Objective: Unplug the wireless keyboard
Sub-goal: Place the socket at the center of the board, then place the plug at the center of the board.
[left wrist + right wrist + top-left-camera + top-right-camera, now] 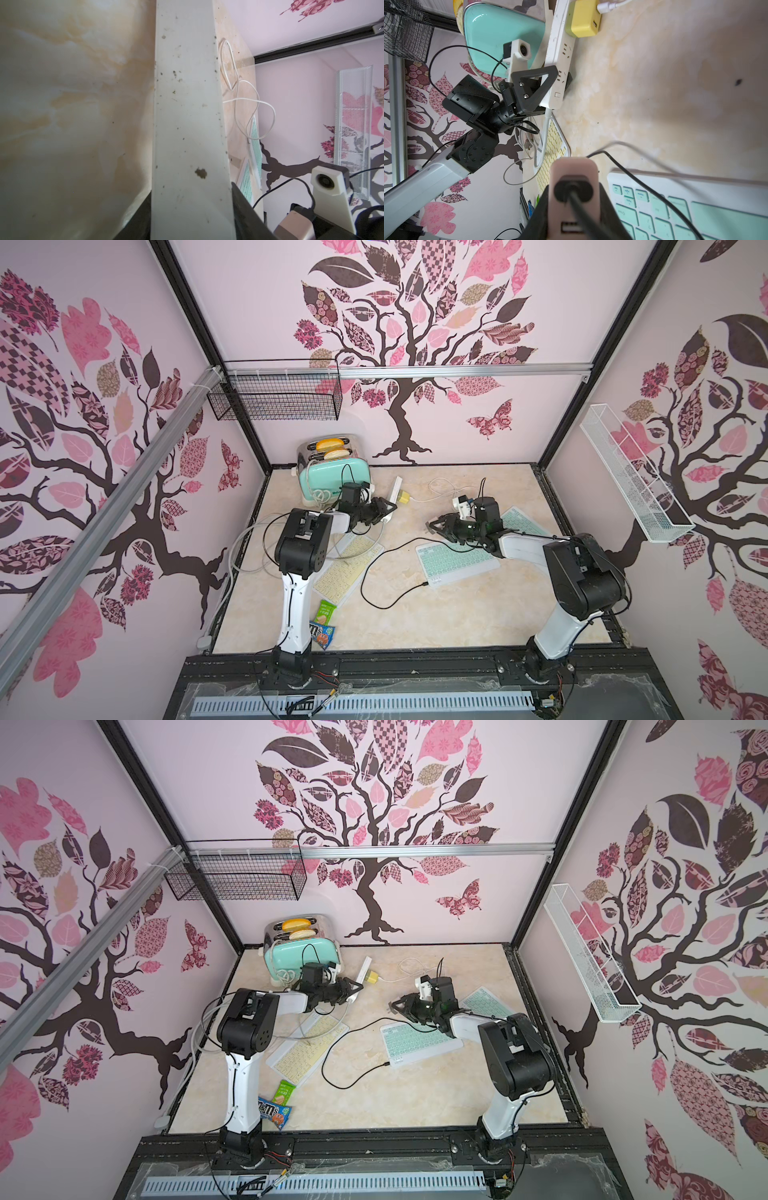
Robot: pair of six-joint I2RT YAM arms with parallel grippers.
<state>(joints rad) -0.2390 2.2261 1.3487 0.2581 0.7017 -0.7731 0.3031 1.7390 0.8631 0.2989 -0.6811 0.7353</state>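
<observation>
My right gripper is shut on a pink charger block, which it holds in the air clear of the white power strip. A black cable runs from that charger in a loop over the table. It ends in a plug at the near edge of the mint keyboard. My left gripper is half open around the near end of the power strip, one finger on each long side. In both top views the right gripper hovers just behind the mint keyboard.
A yellow charger with a white cable sits in the strip. A second mint keyboard lies under the right arm, and a yellow keyboard under the left. A mint toaster stands at the back left. Snack packets lie at the front left.
</observation>
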